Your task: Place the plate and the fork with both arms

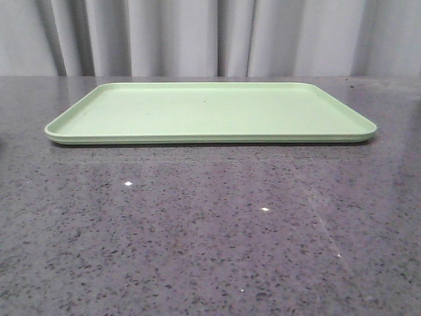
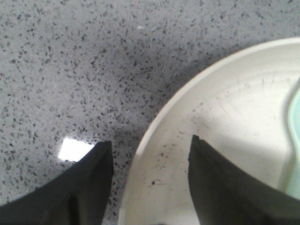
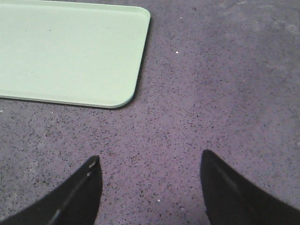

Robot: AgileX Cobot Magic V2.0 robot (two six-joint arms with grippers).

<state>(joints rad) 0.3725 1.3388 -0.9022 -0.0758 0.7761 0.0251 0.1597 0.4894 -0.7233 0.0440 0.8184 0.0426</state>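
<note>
The plate [image 2: 234,108] shows only in the left wrist view, as a cream-white rim and pale inside, lying on the speckled table. My left gripper [image 2: 150,143] is open and straddles the plate's rim: one finger is outside over the table, the other over the plate's inside. I cannot tell whether they touch it. My right gripper [image 3: 150,157] is open and empty over bare table, near the tray's corner. I cannot tell whether any of the fork is in view. Neither gripper shows in the front view.
A large light-green tray [image 1: 210,108] lies empty at the far middle of the dark speckled table; its corner shows in the right wrist view [image 3: 70,51]. A pale blue-green edge [image 2: 295,140] lies in the plate; I cannot tell what it is.
</note>
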